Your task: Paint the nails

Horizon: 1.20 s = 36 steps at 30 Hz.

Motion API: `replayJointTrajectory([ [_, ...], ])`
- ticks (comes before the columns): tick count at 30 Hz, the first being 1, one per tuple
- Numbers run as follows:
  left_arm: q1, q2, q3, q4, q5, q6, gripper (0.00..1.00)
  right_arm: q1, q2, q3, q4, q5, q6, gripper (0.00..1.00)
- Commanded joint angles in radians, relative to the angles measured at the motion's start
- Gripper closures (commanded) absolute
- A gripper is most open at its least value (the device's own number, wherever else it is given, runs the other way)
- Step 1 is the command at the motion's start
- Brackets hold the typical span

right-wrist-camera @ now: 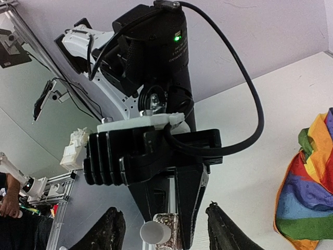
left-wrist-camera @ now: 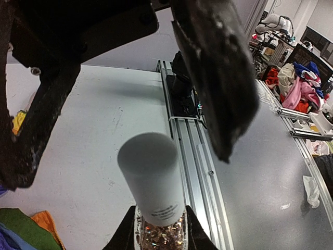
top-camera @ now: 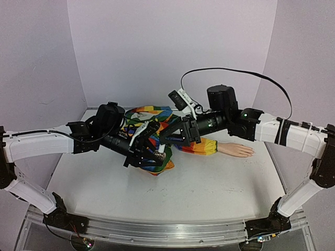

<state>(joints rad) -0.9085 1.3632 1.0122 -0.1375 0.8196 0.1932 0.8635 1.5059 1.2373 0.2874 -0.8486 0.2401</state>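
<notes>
- Your left gripper is clamping its jaws on the glittery body of a small bottle, and the bottle's white cap is pointing up.
- Your right gripper is keeping its jaws apart and straddling that cap. One finger is standing on each side of it, and neither is touching it in either wrist view.
- Both grippers are meeting tip to tip over the bunched rainbow-striped sleeve, a little left of the middle of the worktop.
- The pale mannequin hand is lying on the worktop at the sleeve's right end, just in front of your right forearm, with its fingers pointing right.
- The nails are sitting at those fingertips, well apart from both sets of jaws and off to their right. They are too small here for you to judge their surface.
</notes>
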Motion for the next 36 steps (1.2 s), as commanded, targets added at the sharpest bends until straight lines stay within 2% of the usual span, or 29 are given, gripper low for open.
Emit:
replayJointTrajectory([
  [1, 0.006, -0.009, 0.054, 0.052, 0.053, -0.012, 1.00, -0.001, 0.022, 0.023, 0.086, -0.102, 0.019, 0.45],
  [4, 0.007, -0.009, 0.054, 0.052, 0.049, -0.012, 1.00, -0.001, 0.029, 0.018, 0.115, -0.124, 0.034, 0.45],
  [11, 0.012, -0.009, 0.055, 0.054, 0.045, -0.016, 1.00, 0.001, 0.052, 0.019, 0.128, -0.155, 0.041, 0.59],
  [18, 0.024, -0.007, 0.056, 0.062, 0.046, -0.027, 1.00, 0.000, 0.063, 0.020, 0.131, -0.158, 0.039, 0.60],
  [26, 0.035, -0.006, 0.056, 0.074, 0.047, -0.040, 1.00, 0.002, 0.084, 0.028, 0.134, -0.169, 0.036, 0.74],
  [32, 0.042, -0.007, 0.051, 0.087, 0.033, -0.049, 1.00, 0.007, 0.101, 0.033, 0.140, -0.173, 0.032, 0.95],
  [34, 0.046, -0.009, 0.051, 0.093, 0.009, -0.059, 1.00, 0.013, 0.104, 0.031, 0.141, -0.154, 0.026, 1.00],
  [36, 0.048, -0.012, 0.051, 0.102, -0.052, -0.081, 1.00, 0.019, 0.108, 0.024, 0.143, -0.138, 0.023, 1.00],
])
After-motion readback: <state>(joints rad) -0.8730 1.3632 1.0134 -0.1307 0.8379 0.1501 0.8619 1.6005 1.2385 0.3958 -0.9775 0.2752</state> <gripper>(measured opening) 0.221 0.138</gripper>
